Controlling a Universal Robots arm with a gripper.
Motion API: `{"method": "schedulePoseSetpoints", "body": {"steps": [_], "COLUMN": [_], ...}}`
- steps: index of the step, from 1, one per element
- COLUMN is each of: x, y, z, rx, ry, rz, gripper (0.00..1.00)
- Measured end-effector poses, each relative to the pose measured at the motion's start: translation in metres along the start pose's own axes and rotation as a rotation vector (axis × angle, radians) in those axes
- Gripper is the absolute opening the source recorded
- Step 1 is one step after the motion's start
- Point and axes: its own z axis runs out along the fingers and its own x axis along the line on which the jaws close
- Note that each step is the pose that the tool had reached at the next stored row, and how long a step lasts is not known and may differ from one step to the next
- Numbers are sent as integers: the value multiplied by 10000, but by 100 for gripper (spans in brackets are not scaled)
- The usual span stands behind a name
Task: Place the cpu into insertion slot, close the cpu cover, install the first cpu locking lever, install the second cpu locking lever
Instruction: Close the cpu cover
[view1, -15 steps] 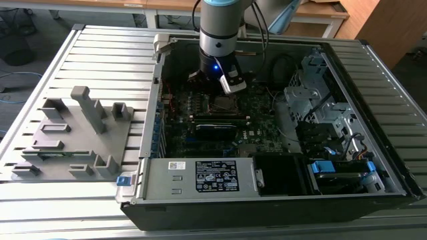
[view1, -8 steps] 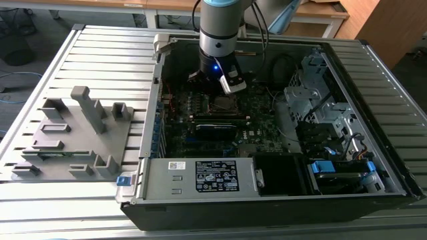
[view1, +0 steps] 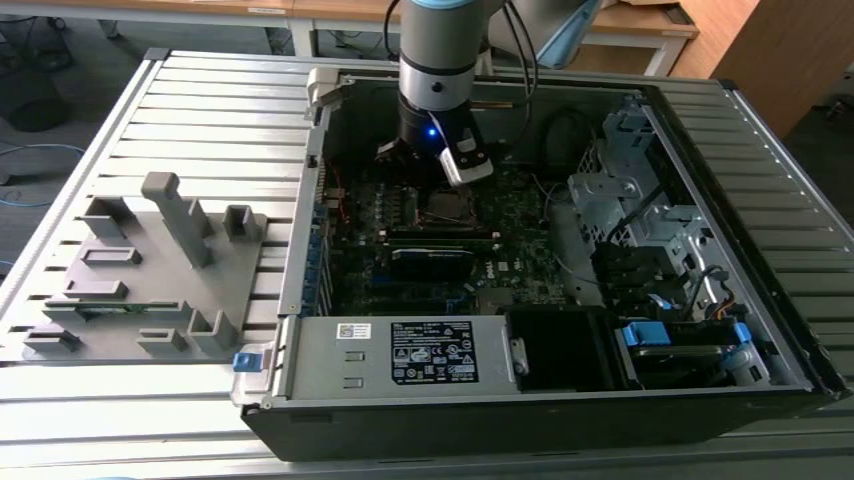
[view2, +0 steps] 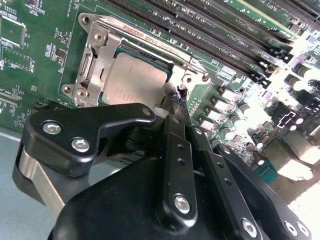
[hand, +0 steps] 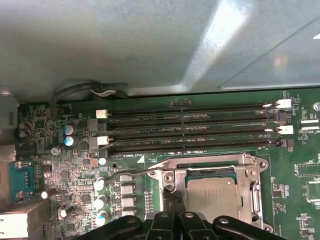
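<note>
Down inside the open black computer case (view1: 534, 420) the black metal pincer (view2: 178, 100) hangs from the arm, its tips right at one corner of the small square silver-rimmed insertion slot (view1: 447, 208). Both wrist views show its fingers (hand: 165, 220) drawn together to a point with no gap between them. Whether anything thin is nipped between them I cannot tell.

Just beyond the tips, the flat square cpu with its dull silver-grey top (view2: 132, 82) lies seated in the slot. The thin silvery cpu cover, a frame with a cut-out centre (view2: 92, 60), lies flat over the chip's edges.

From the corner nearest the pincer, a thin bent wire locking lever (hand: 132, 172) runs out sideways across the green circuit board (hand: 65, 165). It stands clear of the cover rather than lying along it.

On the far side of the slot from the pincer sit four long black memory slots (hand: 190, 130), side by side. Well away from the pincer, outside the case, a grey moulded holder block (view1: 147, 260) stands on the slatted metal worktop (view1: 200, 100).
</note>
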Motion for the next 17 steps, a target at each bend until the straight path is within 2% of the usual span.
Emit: {"method": "schedulePoseSetpoints", "body": {"steps": [9, 14, 17], "x": [0, -1, -35], "y": [2, 2, 5], "z": [-80, -81, -80], "rx": [2, 2, 4], "ry": [1, 1, 2], "rz": [0, -1, 0], "gripper": [11, 11, 11]}}
